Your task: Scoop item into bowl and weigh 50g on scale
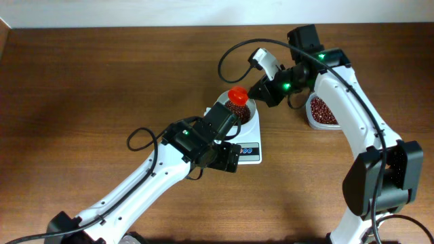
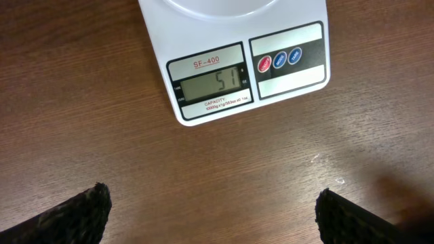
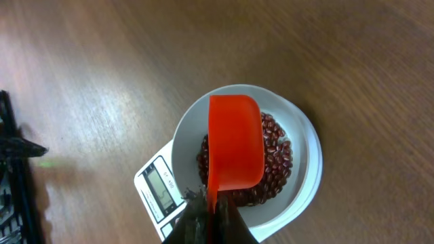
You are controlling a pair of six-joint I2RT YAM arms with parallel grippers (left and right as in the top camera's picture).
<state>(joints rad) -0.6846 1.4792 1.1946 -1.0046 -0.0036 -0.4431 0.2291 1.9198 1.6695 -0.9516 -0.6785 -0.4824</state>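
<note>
Many small red-brown beans (image 3: 274,152) lie in a loose heap in the white bowl (image 3: 183,142). The bowl sits on the scale (image 2: 203,41), right under the right tool (image 3: 207,217).

That tool is closed tight on the handle of a red scoop (image 3: 234,146). The scoop hangs over the beans, just ahead of its fingers. I cannot tell if any beans are in it.

The left tool (image 2: 217,220) is wide open and holds nothing. It hovers over the bare table (image 2: 81,102), and the front of the scale is just ahead of it. The screen (image 2: 211,85) reads 51, so I think the weighing is about done, maybe a bean or two too many.

More beans sit in a clear tub (image 1: 322,112), off to the side of the right tool.

The beans look tiny, hard and light. They would likely roll and bounce, so a tool could not pinch them, and the scoop must carry them. The scoop looks stiff and smooth, and the handle is the best place to hold it. The bowl looks smooth and may slip, so a tool should take it by the rim.
</note>
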